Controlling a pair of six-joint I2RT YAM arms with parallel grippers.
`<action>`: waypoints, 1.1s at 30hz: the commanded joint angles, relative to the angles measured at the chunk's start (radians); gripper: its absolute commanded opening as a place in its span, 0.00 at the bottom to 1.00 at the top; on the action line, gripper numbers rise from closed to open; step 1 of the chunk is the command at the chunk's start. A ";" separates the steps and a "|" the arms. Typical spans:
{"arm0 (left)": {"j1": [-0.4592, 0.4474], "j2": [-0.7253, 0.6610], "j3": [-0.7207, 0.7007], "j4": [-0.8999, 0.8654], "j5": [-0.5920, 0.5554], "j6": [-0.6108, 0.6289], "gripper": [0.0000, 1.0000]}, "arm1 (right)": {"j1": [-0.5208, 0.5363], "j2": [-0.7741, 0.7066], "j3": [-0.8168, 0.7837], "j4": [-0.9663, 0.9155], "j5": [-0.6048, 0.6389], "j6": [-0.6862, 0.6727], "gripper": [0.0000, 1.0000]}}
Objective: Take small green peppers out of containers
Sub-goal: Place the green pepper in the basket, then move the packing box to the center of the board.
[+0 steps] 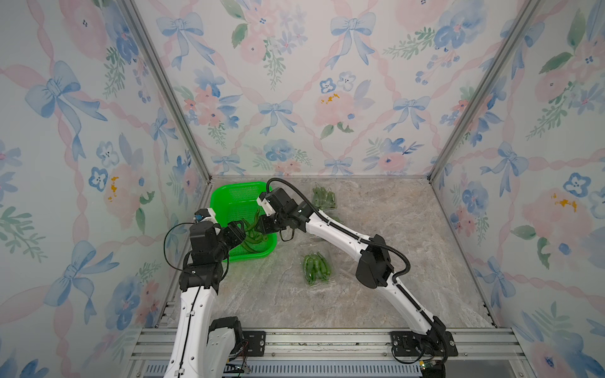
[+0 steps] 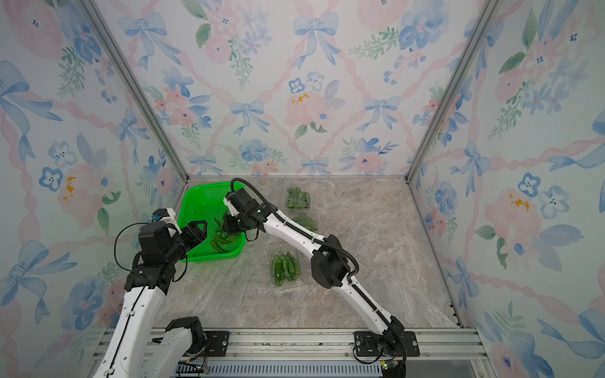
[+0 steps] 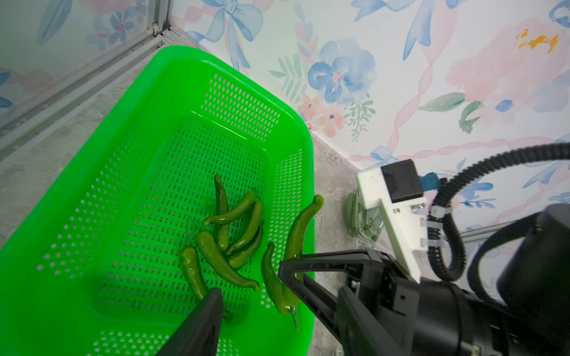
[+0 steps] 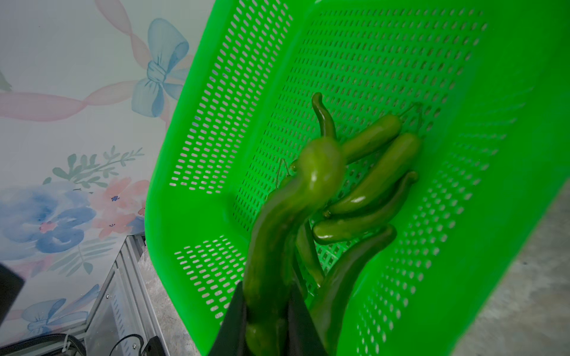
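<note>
Several small green peppers (image 1: 256,241) lie in a heap on the floor of a bright green basket (image 1: 235,188), also shown in the left wrist view (image 3: 229,240). My right gripper (image 1: 262,225) reaches over the basket's right rim and is shut on one pepper (image 4: 296,197), whose tip sticks up past the fingers (image 3: 300,228). My left gripper (image 3: 279,291) hovers open over the basket's near end with nothing gripped. Clear containers still packed with peppers stand to the right: a far one (image 1: 323,198), a near one (image 1: 316,268), and one half hidden behind the right arm (image 2: 306,222).
The basket (image 2: 203,188) sits in the back left corner against the flowered walls and a metal corner post (image 1: 170,98). The right forearm (image 1: 340,232) spans the marble table (image 1: 409,261) between the containers. An aluminium rail (image 1: 327,343) runs along the front edge.
</note>
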State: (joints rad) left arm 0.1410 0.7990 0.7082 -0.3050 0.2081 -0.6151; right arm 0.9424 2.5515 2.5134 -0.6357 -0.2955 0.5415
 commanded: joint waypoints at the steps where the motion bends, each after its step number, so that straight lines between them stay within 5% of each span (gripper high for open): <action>1: 0.006 0.004 -0.015 -0.009 0.029 0.003 0.62 | 0.001 0.015 0.038 -0.001 -0.026 0.005 0.24; 6: 0.006 0.034 -0.016 -0.008 0.026 0.014 0.62 | -0.010 -0.005 0.040 -0.029 -0.018 -0.020 0.49; 15: -0.091 0.093 -0.014 -0.009 0.025 0.035 0.63 | -0.020 -0.214 -0.123 -0.067 0.055 -0.130 0.55; 26: -0.506 0.287 0.093 -0.006 -0.257 -0.077 0.61 | -0.183 -0.991 -1.205 0.221 0.197 -0.004 0.59; 33: -0.733 0.438 0.156 0.002 -0.305 -0.102 0.61 | -0.217 -1.275 -1.521 0.136 0.248 0.060 0.61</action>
State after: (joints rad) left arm -0.5385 1.1900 0.8371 -0.3035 -0.0517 -0.6933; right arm 0.7219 1.3334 1.0523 -0.4648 -0.0780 0.5537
